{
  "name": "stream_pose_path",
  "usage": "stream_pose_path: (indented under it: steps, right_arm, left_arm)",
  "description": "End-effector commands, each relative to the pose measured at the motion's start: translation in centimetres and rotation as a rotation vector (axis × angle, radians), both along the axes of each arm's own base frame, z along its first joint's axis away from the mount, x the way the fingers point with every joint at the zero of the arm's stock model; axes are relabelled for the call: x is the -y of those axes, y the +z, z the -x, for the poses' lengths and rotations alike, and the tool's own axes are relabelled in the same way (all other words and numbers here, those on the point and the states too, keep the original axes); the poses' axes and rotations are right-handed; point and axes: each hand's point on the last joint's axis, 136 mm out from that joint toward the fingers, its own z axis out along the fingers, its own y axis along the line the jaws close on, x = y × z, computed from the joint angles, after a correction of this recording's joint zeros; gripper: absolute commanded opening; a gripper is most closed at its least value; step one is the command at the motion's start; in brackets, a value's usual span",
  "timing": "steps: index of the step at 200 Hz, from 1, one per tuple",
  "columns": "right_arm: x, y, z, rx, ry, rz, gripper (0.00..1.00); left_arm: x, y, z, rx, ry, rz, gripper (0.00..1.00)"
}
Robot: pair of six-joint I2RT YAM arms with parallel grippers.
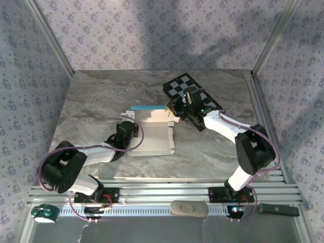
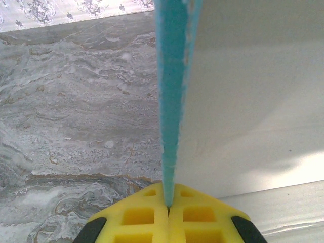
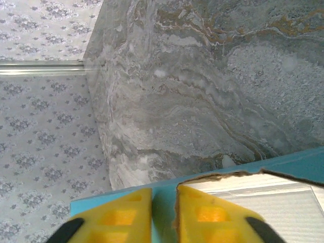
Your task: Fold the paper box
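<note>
Marble tabletop (image 1: 101, 91), one paper box (image 1: 152, 136), one checkerboard (image 1: 179, 86), two pincers (image 2: 168, 202) (image 3: 164, 195)

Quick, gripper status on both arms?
Left gripper: closed, fingers pinching a flap of the paper box.
Right gripper: fingers narrowly apart around a box edge; a firm grip cannot be told.

On my left wrist feed the paper box (image 2: 243, 101) runs off the top and right edges; the left gripper (image 2: 168, 205) is cropped at the bottom. On the right wrist feed the right gripper (image 3: 164, 196) is cropped too; whether it pinches the box I cannot tell; from above it covers part of the checkerboard (image 1: 182, 83).
</note>
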Motion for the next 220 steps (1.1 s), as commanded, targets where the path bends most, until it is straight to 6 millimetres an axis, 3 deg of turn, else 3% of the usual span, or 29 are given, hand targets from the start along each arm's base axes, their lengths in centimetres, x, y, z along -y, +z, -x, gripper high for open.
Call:
stream_pose_path:
  steps: [1,18,41,61,74,97,119,137,159,173,201,220]
  right_arm:
    - [0.1,0.7,0.2,0.018,-0.014,-0.018,0.1]
    - [0.1,0.6,0.1,0.015,-0.027,-0.033,0.0]
    - [-0.1,0.9,0.0,0.025,-0.031,-0.055,0.0]
    - [0.3,1.7,0.6,0.061,-0.017,-0.046,0.37]
    - [1.7,2.3,1.7,0.103,-0.022,-0.022,0.51]
    - [5.0,3.8,4.5,0.211,-0.061,-0.02,0.61]
    - [7.9,5.6,7.6,0.33,-0.074,0.015,0.66]
    - [10.2,4.9,9.2,0.322,-0.084,0.057,0.57]
    - [11.0,2.6,8.2,0.268,-0.067,-0.014,0.42]
    - [10.6,2.2,6.8,0.267,-0.038,-0.047,0.4]
    - [9.1,3.2,3.5,0.274,0.014,-0.125,0.38]
    - [7.8,4.5,2.0,0.287,0.029,-0.189,0.44]
  left_arm:
    - [1.0,1.5,-0.5,0.038,-0.016,0.035,0.0]
    - [1.0,1.5,-0.5,0.033,-0.013,0.041,0.0]
    - [0.8,1.6,-0.3,0.033,-0.001,0.055,0.0]
    - [0.6,1.8,-0.3,0.033,-0.001,0.067,0.0]
    - [0.3,2.1,-0.4,0.021,-0.007,0.104,0.0]
    - [-1.3,3.7,-0.6,0.003,0.034,0.183,0.0]
    - [-3.0,5.2,-1.1,-0.01,0.072,0.273,0.0]
    - [-3.9,6.7,-1.5,-0.009,0.067,0.375,0.0]
    - [-4.3,8.3,-1.8,-0.003,0.042,0.486,0.0]
    - [-4.0,9.0,-2.1,-0.008,0.007,0.55,0.0]
    - [-3.1,9.1,-2.4,-0.051,-0.052,0.63,0.0]
    - [-2.7,8.8,-2.5,-0.075,-0.065,0.665,0.0]
